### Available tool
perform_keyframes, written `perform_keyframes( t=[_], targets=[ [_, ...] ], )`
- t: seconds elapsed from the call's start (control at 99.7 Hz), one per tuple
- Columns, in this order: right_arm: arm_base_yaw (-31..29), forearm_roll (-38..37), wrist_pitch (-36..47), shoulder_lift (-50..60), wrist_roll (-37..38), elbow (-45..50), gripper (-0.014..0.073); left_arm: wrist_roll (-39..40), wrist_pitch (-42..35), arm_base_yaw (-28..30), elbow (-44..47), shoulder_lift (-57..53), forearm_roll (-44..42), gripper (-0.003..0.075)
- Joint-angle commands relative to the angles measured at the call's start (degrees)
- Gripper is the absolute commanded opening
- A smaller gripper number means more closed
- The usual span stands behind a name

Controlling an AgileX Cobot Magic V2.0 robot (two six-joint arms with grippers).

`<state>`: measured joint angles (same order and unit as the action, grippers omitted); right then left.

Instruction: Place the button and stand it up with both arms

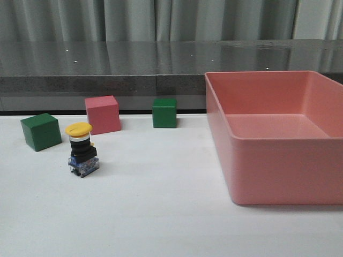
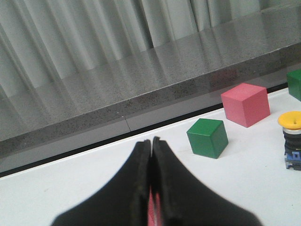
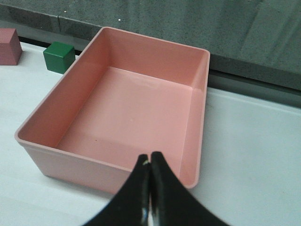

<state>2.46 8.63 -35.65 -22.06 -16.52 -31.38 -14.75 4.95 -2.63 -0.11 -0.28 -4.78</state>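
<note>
The button point(image 1: 81, 150) stands upright on the white table at the left, yellow cap up, black collar and blue-grey block below. It also shows at the edge of the left wrist view point(image 2: 292, 140). Neither gripper shows in the front view. My left gripper point(image 2: 151, 141) is shut and empty, hovering over the table well away from the button, with a green cube between them. My right gripper point(image 3: 150, 157) is shut and empty, above the near rim of the pink bin.
A large empty pink bin point(image 1: 278, 171) fills the right side of the table, also in the right wrist view point(image 3: 28, 136). Behind the button stand a green cube point(image 1: 40, 131), a pink cube point(image 1: 102, 114) and another green cube point(image 1: 164, 112). A grey ledge runs along the back.
</note>
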Motion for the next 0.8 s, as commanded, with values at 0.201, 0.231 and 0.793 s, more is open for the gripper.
perform_keyframes(
  t=[0.201, 0.231, 0.793],
  targets=[
    [-0.5, 0.1, 4.0, -0.4, -0.2, -1.4, -0.0060, 0.8, -4.6, 0.1, 2.8, -1.9, 0.1, -0.0020],
    [-0.5, 0.1, 4.0, -0.4, -0.2, -1.4, -0.0060, 0.8, -4.6, 0.1, 2.8, -1.9, 0.1, -0.0020],
    [2.4, -3.8, 24.6, 8.2, 3.7, 13.0, -0.0060, 0.8, -4.6, 0.1, 2.8, -1.9, 0.1, -0.0020]
  ],
)
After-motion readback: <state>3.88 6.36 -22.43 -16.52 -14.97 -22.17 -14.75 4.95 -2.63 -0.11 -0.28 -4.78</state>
